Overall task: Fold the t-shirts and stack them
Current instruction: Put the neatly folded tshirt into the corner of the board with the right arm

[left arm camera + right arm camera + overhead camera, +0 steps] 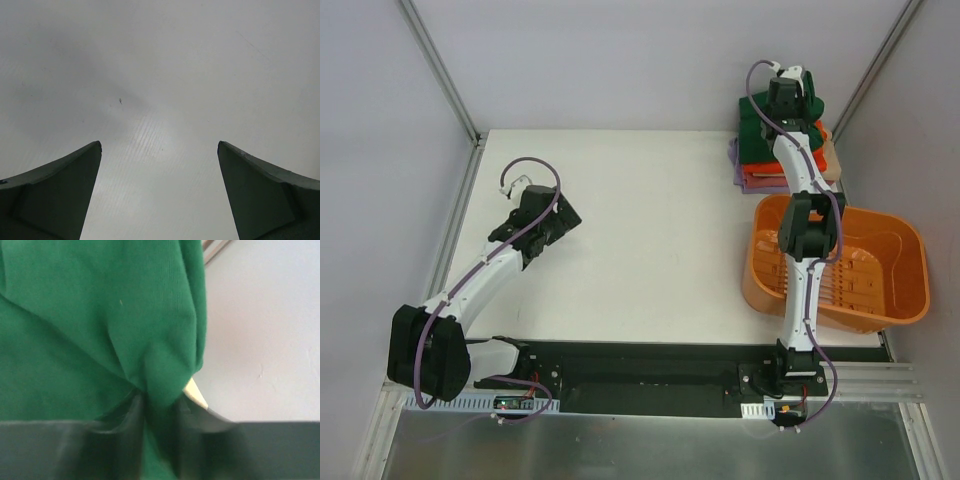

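Top external view: the desk (650, 230) carries a pile of folded t-shirts at its 1 o'clock corner. The green t-shirt (753, 112) lies uppermost. Below it an orange t-shirt (760, 162) shows, with a lavender t-shirt (734, 158) edge at the pile's 9 o'clock side and a tan t-shirt (829, 150) edge at its 3 o'clock side. An orange plastic basket (910, 290) sits at the desk's 3 o'clock edge, just beside the pile, at the pile's 6 o'clock.

The right arm reaches over the basket to the pile. The right fingers (792, 100) are over the green t-shirt. Right wrist view: these fingers are clenched on a gathered fold of the green cloth.

The left fingers (563, 216) are at the desk's 9 o'clock area, well apart from the pile. Left wrist view: they are spread wide, released, with only bare desk between them.
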